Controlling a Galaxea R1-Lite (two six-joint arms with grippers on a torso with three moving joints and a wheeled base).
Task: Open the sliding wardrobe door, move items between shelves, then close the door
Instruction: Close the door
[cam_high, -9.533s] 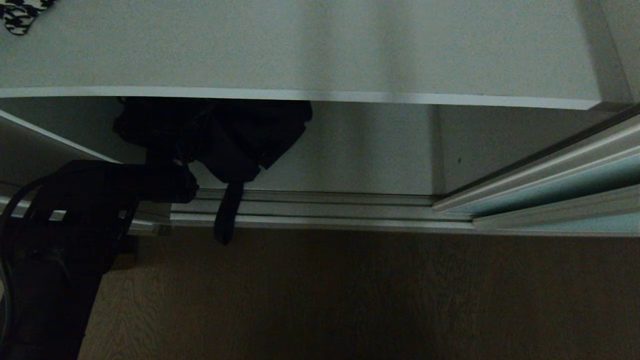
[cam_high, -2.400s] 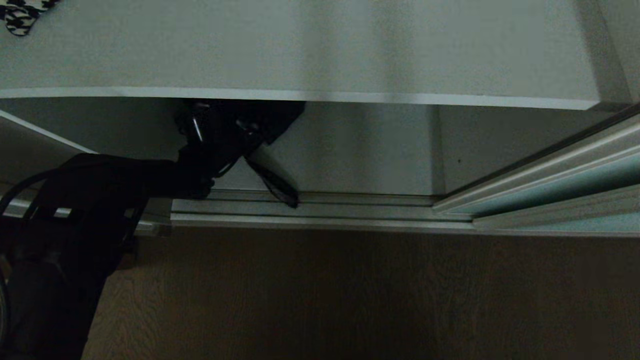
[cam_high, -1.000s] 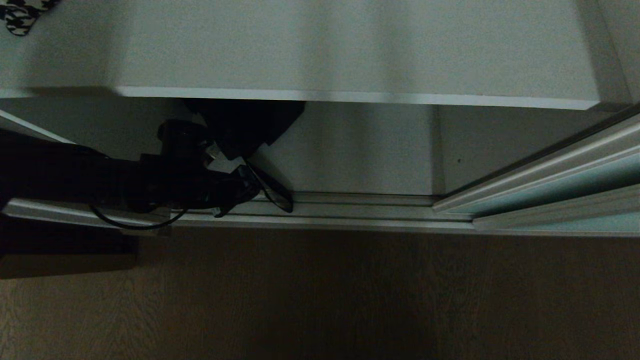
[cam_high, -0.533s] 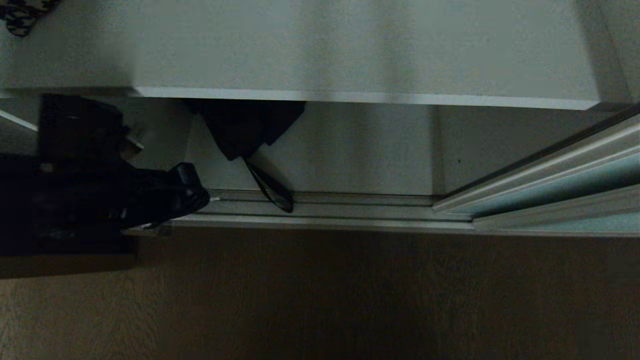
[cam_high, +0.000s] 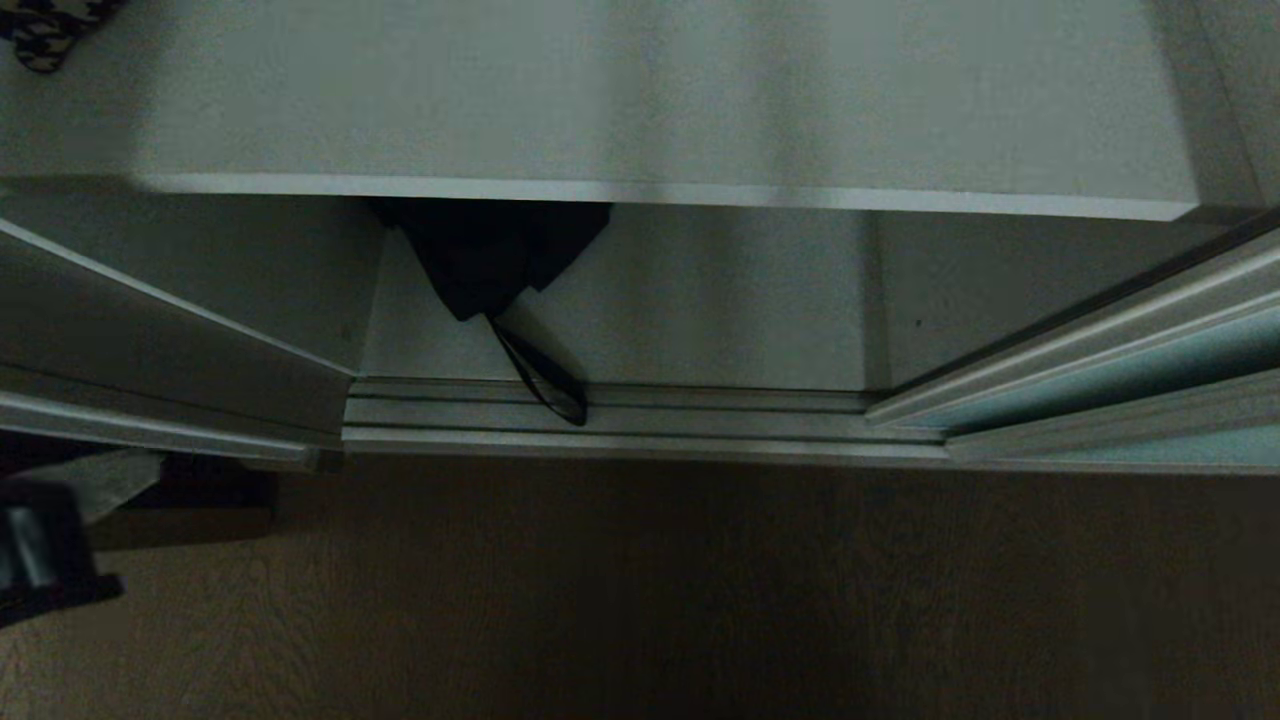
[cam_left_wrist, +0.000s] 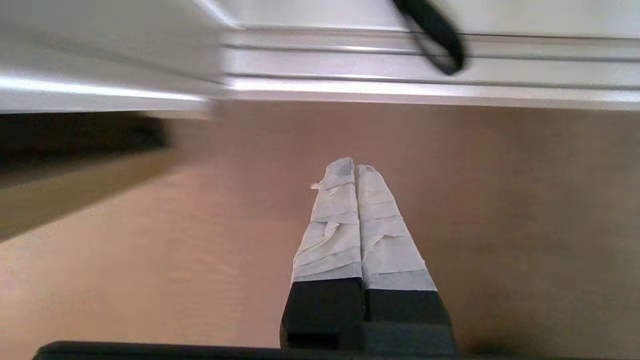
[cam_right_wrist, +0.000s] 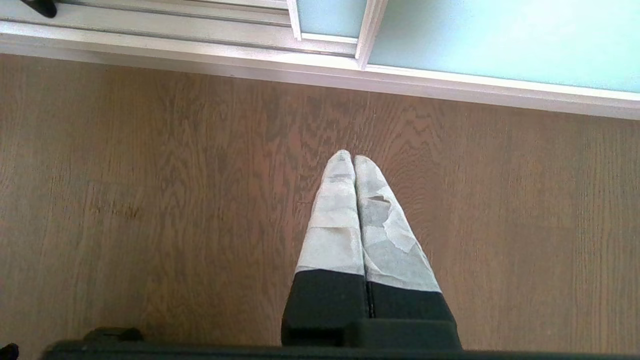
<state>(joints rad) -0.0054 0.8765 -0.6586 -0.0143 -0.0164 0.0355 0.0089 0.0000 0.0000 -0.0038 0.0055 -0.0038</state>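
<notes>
The door stands slid aside at the right, its long rail running across the front of the shelf where the garment lies with its strap over the track. The right gripper, pinched empty above the floor, looks nearer it than the left gripper, also pinched empty.

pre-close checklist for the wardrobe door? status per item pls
1. Left gripper empty and shut, over the floor, outside the wardrobe: ok.
2. Right gripper shut, empty, over the floor: ok.
3. Black garment on the lower shelf, released: ok.
4. Door track free of obstruction: not ok, the garment's strap lies across it.
5. Sliding door at the right, opening uncovered: ok.
6. Whether the strap lies in the channel the door runs in: cannot tell.
</notes>
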